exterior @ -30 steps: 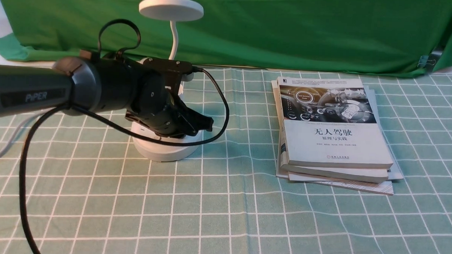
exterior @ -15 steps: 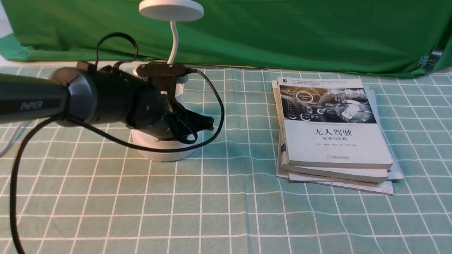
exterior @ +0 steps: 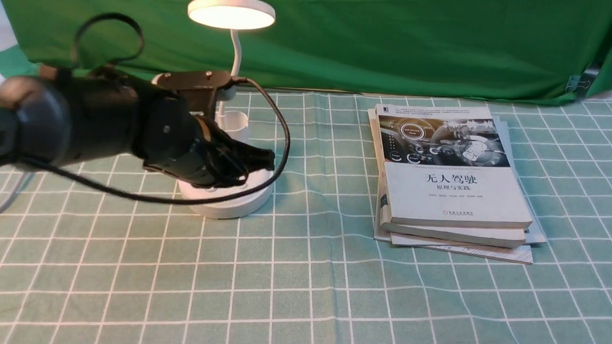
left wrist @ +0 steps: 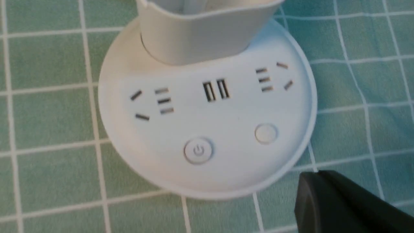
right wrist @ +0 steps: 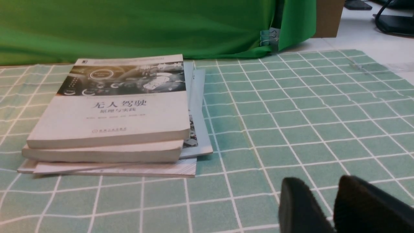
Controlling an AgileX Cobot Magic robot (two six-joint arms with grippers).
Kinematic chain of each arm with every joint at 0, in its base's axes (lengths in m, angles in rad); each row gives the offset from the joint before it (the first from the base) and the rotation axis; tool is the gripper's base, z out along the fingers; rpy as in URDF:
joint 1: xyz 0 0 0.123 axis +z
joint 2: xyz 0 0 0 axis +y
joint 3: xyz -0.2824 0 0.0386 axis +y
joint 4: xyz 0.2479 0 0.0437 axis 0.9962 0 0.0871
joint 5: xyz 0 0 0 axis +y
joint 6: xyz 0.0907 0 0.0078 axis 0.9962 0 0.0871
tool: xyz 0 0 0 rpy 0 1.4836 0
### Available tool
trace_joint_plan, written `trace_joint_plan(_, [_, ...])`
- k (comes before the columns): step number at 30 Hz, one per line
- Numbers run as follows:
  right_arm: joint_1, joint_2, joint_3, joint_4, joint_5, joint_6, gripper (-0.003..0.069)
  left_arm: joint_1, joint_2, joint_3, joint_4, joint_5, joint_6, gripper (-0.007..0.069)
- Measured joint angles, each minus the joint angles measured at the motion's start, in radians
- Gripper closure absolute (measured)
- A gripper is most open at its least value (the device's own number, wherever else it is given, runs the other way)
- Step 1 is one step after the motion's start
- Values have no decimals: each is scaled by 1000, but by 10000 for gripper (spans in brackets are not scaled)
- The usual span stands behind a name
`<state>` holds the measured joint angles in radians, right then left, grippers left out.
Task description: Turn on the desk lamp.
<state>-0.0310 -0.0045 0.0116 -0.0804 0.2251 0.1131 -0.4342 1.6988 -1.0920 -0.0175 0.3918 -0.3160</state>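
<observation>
The left gripper, fingers pressed together, has drawn back leftward and hangs just above the rim of the desk lamp, which stands on the checked cloth left of the books. Its disc head, dark before, now glows.

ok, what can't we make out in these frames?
Left gripper: blurred dark mass in front view; the left wrist view's edge cuts off all but the tips of its shut fingers.
Desk lamp buttons: hidden behind that gripper in front view.
Right gripper: cut by right wrist view's bottom edge; absent from front view.
Books: lower covers hidden under the top one.
</observation>
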Motion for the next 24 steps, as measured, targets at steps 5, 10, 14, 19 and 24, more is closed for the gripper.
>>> trace_joint_plan(5, [0, 0, 0, 0, 0, 0, 419, 0, -258, 250, -145, -73, 107, 623])
trace_joint_plan(10, [0, 0, 0, 0, -1, 0, 419, 0, -621, 466, -194, -261, 167, 623])
trace_joint_plan(14, [0, 0, 0, 0, 0, 0, 419, 0, -880, 598, -105, -449, 182, 623])
trace_joint_plan(19, [0, 0, 0, 0, 0, 0, 419, 0, -1090, 694, -16, -519, 198, 623])
trace_joint_plan(24, [0, 0, 0, 0, 0, 0, 419, 0, -1236, 769, -2, -524, 204, 623])
